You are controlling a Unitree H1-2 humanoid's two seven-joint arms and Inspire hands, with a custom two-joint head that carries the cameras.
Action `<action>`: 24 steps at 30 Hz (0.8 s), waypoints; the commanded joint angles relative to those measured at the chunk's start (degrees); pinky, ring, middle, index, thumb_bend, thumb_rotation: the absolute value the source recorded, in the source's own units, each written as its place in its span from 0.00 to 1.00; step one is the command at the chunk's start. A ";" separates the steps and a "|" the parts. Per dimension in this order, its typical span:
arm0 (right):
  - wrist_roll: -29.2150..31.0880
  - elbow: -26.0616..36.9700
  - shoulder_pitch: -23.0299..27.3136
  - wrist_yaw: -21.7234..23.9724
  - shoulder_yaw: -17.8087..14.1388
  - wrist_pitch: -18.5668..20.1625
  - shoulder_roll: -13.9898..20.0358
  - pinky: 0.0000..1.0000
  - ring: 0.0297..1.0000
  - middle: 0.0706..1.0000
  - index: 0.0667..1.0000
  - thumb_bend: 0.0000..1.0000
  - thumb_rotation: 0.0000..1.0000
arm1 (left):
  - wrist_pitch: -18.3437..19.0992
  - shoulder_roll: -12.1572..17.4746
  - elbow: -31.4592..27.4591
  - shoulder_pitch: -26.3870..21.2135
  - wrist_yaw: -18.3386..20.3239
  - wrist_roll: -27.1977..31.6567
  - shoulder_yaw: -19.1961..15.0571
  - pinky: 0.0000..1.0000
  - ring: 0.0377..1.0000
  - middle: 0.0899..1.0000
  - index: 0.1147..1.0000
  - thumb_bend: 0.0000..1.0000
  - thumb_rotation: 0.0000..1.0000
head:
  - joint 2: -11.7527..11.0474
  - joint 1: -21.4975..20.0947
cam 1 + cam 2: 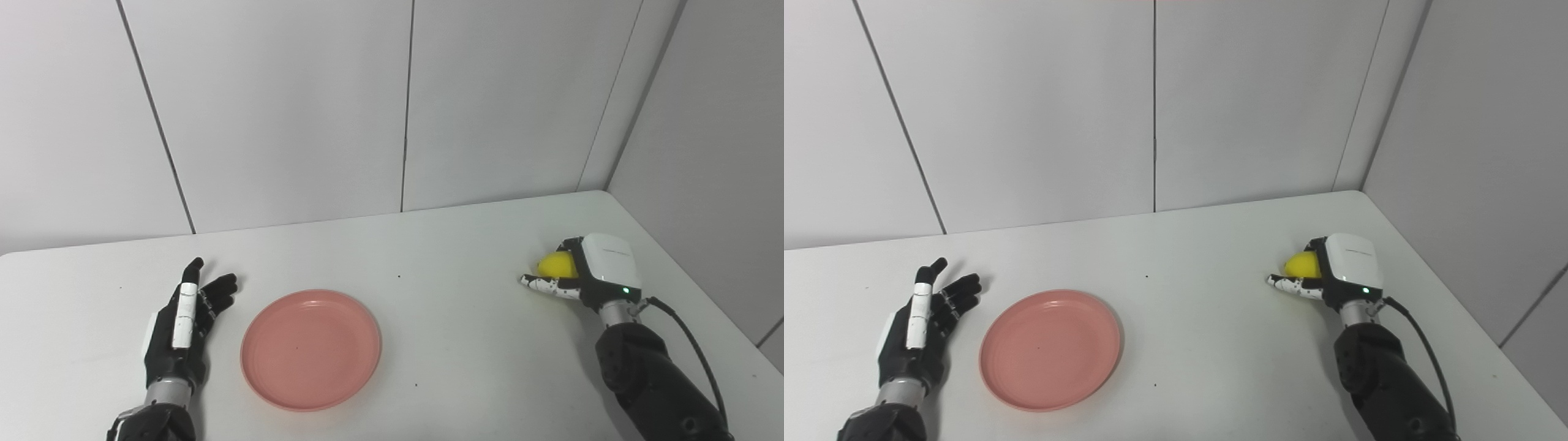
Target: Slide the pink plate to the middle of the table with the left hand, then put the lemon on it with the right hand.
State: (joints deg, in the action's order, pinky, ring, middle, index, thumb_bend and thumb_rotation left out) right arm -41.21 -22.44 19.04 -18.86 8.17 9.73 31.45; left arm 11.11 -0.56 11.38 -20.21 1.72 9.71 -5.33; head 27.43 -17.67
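Note:
The pink plate (pixel 311 348) lies flat on the white table, left of the middle. My left hand (pixel 184 318) rests on the table just left of the plate, open and empty, fingers spread and pointing away, apart from the rim. The yellow lemon (pixel 556 264) sits at the right side of the table. My right hand (pixel 588 269) is around it: the white back of the hand covers the lemon's right side and the thumb (pixel 545 284) lies straight along its near side. The fingers on the far side are hidden.
The table's right edge (pixel 686 269) runs close to the right arm, and grey wall panels stand behind the table and at its right. A black cable (pixel 692 343) loops off the right wrist. Bare tabletop (pixel 453 318) lies between plate and lemon.

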 commanded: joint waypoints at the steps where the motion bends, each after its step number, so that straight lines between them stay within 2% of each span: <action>1: -0.01 3.68 1.63 0.54 -0.56 -2.37 2.60 0.19 0.23 0.26 0.34 0.54 0.57 | 1.96 -0.76 0.08 1.00 0.36 0.16 0.75 0.78 0.72 0.66 0.89 0.91 0.83 | 0.06 0.02; 4: -0.57 6.29 1.78 1.34 -0.40 -3.16 3.17 0.16 0.20 0.23 0.31 0.54 0.57 | 1.58 -1.12 -0.34 1.39 -0.75 -1.10 1.56 0.80 0.73 0.71 0.89 0.91 0.84 | -0.18 0.94; 8: -1.07 10.19 2.13 2.78 -0.51 -2.67 2.78 0.13 0.16 0.19 0.24 0.55 0.57 | 0.77 -1.91 -0.12 1.66 -1.40 -1.25 1.61 0.86 0.80 0.84 0.89 0.90 0.84 | -0.07 2.11; 13: -1.67 15.53 2.51 5.58 -0.40 -2.10 2.21 0.10 0.12 0.15 0.21 0.55 0.53 | 0.87 -3.14 -0.38 1.80 -1.48 -0.78 1.46 0.88 0.82 0.85 0.90 0.89 0.82 | -0.01 3.78; 16: -0.88 18.05 2.77 6.82 -0.72 -3.47 2.09 0.09 0.11 0.14 0.20 0.55 0.48 | 1.14 -3.84 -0.86 1.81 -1.50 -0.58 1.48 0.89 0.84 0.86 0.90 0.88 0.82 | -0.02 5.27; 22: -0.10 21.00 3.18 8.69 -1.23 -5.12 2.26 0.09 0.11 0.14 0.20 0.55 0.47 | 0.19 -4.83 -0.57 1.75 -1.78 -1.35 1.85 0.89 0.85 0.87 0.91 0.87 0.82 | -0.10 8.21; 24: 0.24 22.43 3.37 9.80 -1.37 -5.20 2.10 0.11 0.13 0.16 0.23 0.54 0.50 | -0.05 -5.23 -0.49 1.68 -2.20 -1.69 1.85 0.89 0.84 0.86 0.91 0.87 0.82 | -0.13 9.29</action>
State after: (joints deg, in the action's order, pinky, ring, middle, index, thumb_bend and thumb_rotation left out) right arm -41.30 -2.85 19.71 -9.16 8.05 6.90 32.21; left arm 10.39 -5.00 10.26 -19.16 0.36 8.37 -3.90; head 27.25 -8.45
